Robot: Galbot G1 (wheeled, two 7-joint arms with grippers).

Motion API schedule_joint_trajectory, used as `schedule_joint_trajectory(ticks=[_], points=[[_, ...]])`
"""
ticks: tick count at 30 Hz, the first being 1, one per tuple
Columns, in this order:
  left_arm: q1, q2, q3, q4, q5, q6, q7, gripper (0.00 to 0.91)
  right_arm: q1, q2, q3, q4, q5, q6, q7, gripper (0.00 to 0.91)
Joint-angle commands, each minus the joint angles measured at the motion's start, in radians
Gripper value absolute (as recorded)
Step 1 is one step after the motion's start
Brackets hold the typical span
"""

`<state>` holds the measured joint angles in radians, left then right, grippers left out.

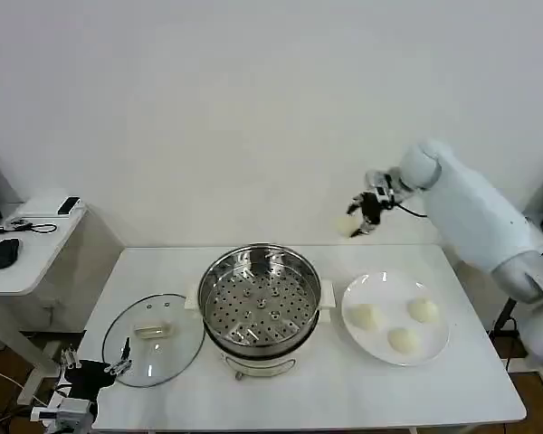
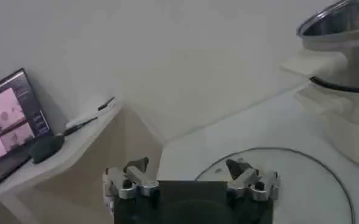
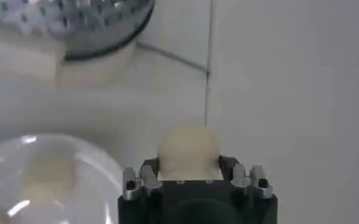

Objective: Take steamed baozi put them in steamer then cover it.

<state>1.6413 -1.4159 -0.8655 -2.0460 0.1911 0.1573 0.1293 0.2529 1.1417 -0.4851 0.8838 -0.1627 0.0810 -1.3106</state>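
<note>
- The right gripper [image 1: 360, 220] is up in the air behind the white plate [image 1: 355, 294], off past the back edge of the desk [image 1: 434, 389], and it's clamped on one baozi [image 3: 188, 149], which sits snug between the fingers in the right wrist view.
- Three more steamed baozi [image 1: 401, 339] are on the plate, spaced a bit apart from each other.
- The steamer [image 1: 260, 296] sits mid-desk on its white pot base, with nothing in the perforated basket.
- The cover [image 1: 153, 338] lies flat on the desk just to the left of the steamer, handle up.
- The left gripper [image 2: 191, 182] is parked up in the air at the near left corner of the desk, right by the cover's rim, fingers spread apart and holding nothing.
- A side table [image 1: 32, 244] with a mouse on it stands off to the left.
</note>
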Motion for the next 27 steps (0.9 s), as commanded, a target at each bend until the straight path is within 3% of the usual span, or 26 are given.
schedule_joint_trajectory(ticks=[1, 3, 9, 15, 18, 27], points=[[0.000, -0.001, -0.001, -0.001, -0.002, 0.000, -0.001, 0.907, 0.061, 0.104, -0.014, -0.031, 0.070, 0.152, -0.064, 0.665], [0.003, -0.007, -0.002, 0.000, 0.002, 0.000, -0.003, 0.907, 0.064, 0.128, -0.014, -0.030, 0.062, 0.284, -0.074, 0.665], [0.008, -0.022, -0.002, -0.003, 0.010, 0.000, -0.002, 0.907, 0.053, 0.133, -0.069, 0.110, -0.036, 0.415, -0.075, 0.665], [0.017, -0.028, -0.005, -0.002, 0.012, 0.002, -0.002, 0.907, 0.025, 0.097, -0.112, 0.308, -0.144, 0.464, -0.052, 0.665], [0.021, -0.031, -0.008, -0.002, 0.013, 0.003, -0.001, 0.907, 0.017, 0.091, -0.117, 0.337, -0.199, 0.523, -0.026, 0.665], [0.029, -0.038, -0.010, -0.009, 0.013, 0.007, 0.001, 0.907, 0.004, 0.090, -0.140, 0.381, -0.365, 0.569, 0.012, 0.665]])
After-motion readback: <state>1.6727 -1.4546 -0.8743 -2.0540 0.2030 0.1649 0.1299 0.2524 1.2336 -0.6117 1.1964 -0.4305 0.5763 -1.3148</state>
